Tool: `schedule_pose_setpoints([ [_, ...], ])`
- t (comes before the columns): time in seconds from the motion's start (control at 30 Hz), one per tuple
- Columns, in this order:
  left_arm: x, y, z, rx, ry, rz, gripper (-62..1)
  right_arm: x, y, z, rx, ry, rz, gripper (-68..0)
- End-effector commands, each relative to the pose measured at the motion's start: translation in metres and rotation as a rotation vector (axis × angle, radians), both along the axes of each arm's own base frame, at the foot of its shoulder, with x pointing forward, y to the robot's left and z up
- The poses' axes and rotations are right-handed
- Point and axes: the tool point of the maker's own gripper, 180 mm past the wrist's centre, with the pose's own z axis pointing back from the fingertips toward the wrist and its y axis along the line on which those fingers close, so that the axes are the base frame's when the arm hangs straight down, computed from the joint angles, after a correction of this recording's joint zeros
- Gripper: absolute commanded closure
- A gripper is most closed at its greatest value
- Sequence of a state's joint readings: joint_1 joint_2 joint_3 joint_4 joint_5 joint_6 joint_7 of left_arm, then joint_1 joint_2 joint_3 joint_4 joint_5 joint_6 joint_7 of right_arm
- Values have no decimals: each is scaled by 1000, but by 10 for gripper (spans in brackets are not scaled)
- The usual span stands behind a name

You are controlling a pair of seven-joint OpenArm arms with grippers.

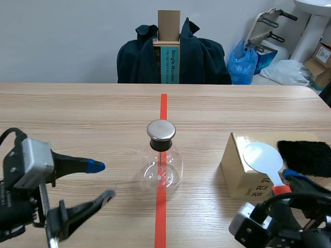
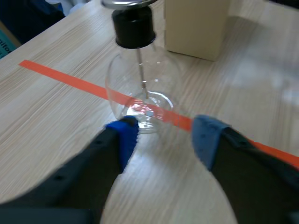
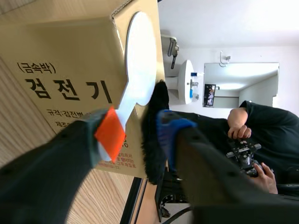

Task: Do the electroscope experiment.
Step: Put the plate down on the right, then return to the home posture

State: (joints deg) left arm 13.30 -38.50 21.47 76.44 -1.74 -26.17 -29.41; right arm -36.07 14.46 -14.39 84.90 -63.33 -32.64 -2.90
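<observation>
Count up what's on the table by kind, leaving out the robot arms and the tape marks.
Glass flask electroscope: 1
Cardboard box: 1
White paddle with an orange-red handle end, lying on the box: 1
Black fur pad: 1
Total: 4

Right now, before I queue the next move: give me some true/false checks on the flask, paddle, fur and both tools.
1. The left tool is open, with the flask ahead of it. True.
2. The flask lies on its side. False: it stands upright on the orange-red tape line, metal cap on top.
3. The white paddle rests on top of the cardboard box. True.
4. The black fur lies between the flask and the box. False: it is on the far side of the box from the flask.
5. The right tool is at the flask. False: it is at the paddle's orange handle, by the box.
</observation>
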Motion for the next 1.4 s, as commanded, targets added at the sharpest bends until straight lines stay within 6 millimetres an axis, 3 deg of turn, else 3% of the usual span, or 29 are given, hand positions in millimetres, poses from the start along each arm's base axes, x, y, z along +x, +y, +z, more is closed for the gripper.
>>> schedule_pose_setpoints([
  [0.0,-3,1,10,-35,-6,10,-507,3,-1,6,3,-26,-7,-375],
  [0.07,-10,2,17,-54,-3,14,-623,3,-3,6,10,-25,-15,-517],
  [0.13,-17,2,23,-57,-4,11,-623,3,-4,6,11,-27,-24,-679],
  [0.37,-34,1,38,-77,-4,19,-623,-14,-14,-4,51,27,-61,-679],
  [0.57,-36,1,47,-81,-20,21,-623,-57,-67,-20,311,174,-377,-679],
  [0.67,-37,1,47,-79,-18,22,-623,-55,-73,3,403,164,-344,-679],
  [0.87,-36,0,47,-85,-18,27,-623,-5,-63,67,715,119,-212,-679],
  [1.03,-36,0,46,-80,-16,27,-623,25,-53,104,888,160,-82,-679],
  [1.17,-36,1,43,-64,-6,29,-623,40,-42,128,940,204,49,-679],
  [1.37,-36,1,43,-62,-5,30,-623,43,-11,151,976,249,259,-679],
])
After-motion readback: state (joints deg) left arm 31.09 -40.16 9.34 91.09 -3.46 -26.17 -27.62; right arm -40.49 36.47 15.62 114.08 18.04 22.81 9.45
